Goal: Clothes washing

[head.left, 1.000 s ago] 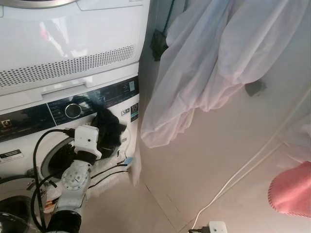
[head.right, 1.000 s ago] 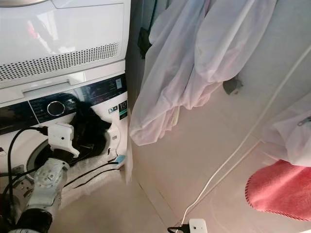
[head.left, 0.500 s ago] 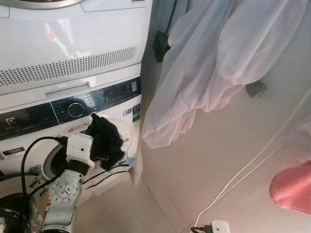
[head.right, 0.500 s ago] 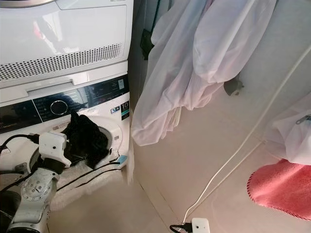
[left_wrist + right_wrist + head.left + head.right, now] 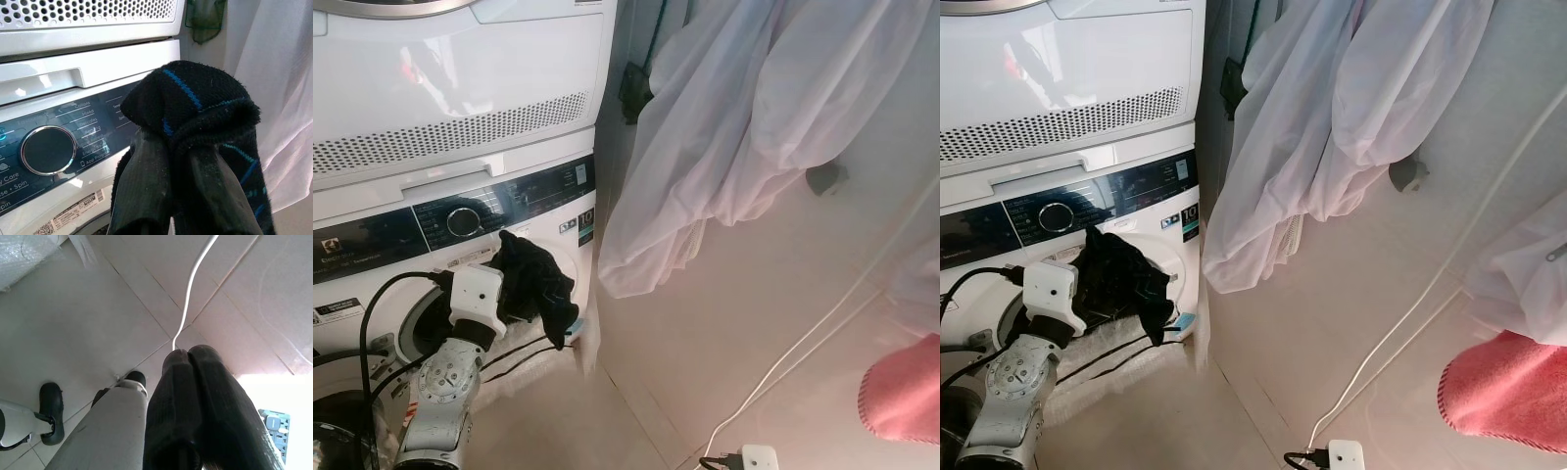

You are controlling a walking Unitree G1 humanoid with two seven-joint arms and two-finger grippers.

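Observation:
A black sock with blue stripes point(image 5: 534, 278) hangs over my left gripper point(image 5: 178, 196), which is shut on it. The sock covers the fingertips. Gripper and sock are held in front of the white washing machine point(image 5: 563, 211), just below its dark control panel point(image 5: 73, 142) and round dial point(image 5: 460, 221), at the upper right of the round drum opening point(image 5: 429, 328). One end of the sock dangles toward the floor. My right gripper point(image 5: 188, 355) hangs idle above the floor tiles with its fingers pressed together on nothing.
A white dryer point(image 5: 450, 88) is stacked on the washer. White garments point(image 5: 754, 127) hang on the right, close to the machine's side. A pink towel point(image 5: 906, 387), a white cable point(image 5: 803, 352) and a plug adapter point(image 5: 751, 457) lie on the tiled floor.
My left gripper with the sock has come down a little from the control panel and shifted slightly left. The sock's loose end now hangs lower on the right.

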